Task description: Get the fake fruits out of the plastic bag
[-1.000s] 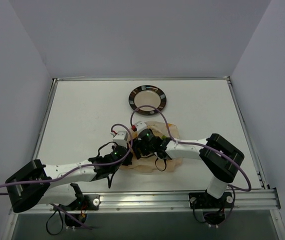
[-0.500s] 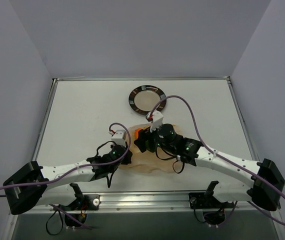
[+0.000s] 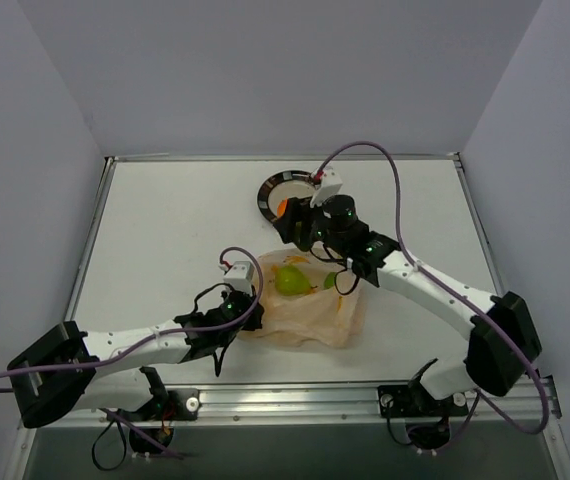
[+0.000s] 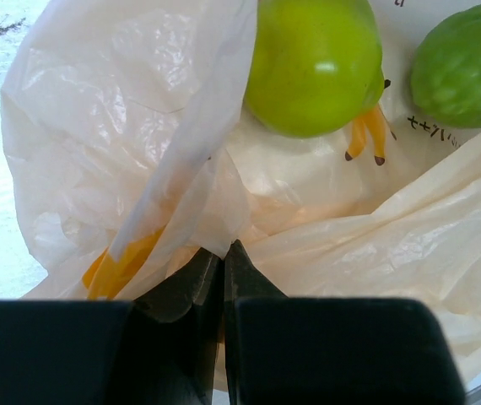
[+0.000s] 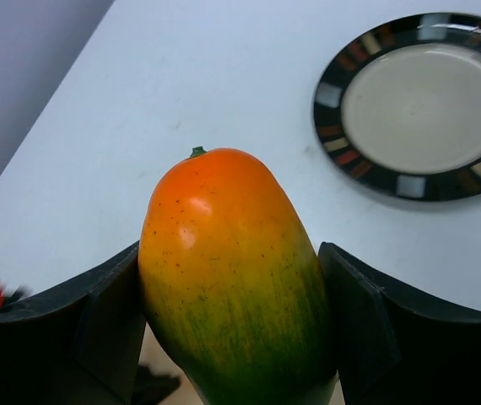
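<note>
My right gripper (image 3: 287,214) is shut on the orange-red-and-green mango (image 5: 236,274) and holds it above the table beside the plate (image 5: 422,101); the mango shows orange in the top view (image 3: 283,207). The pale peach plastic bag (image 3: 310,310) lies on the table in front of the arms. The yellow-green pear (image 3: 290,280) and the round green fruit (image 3: 329,281) lie in its open mouth; the left wrist view shows the pear (image 4: 312,63) and the green fruit (image 4: 464,63). My left gripper (image 4: 222,253) is shut on the left edge of the bag (image 4: 122,126).
The round dark-rimmed plate (image 3: 268,195) stands at the back middle of the table, partly hidden by my right gripper. Raised rails run along the table's near edge.
My right gripper has lifted the mango out of the bag and carried it away from me to the plate's edge. The pear and green fruit now lie uncovered. My left gripper has stayed on the bag.
</note>
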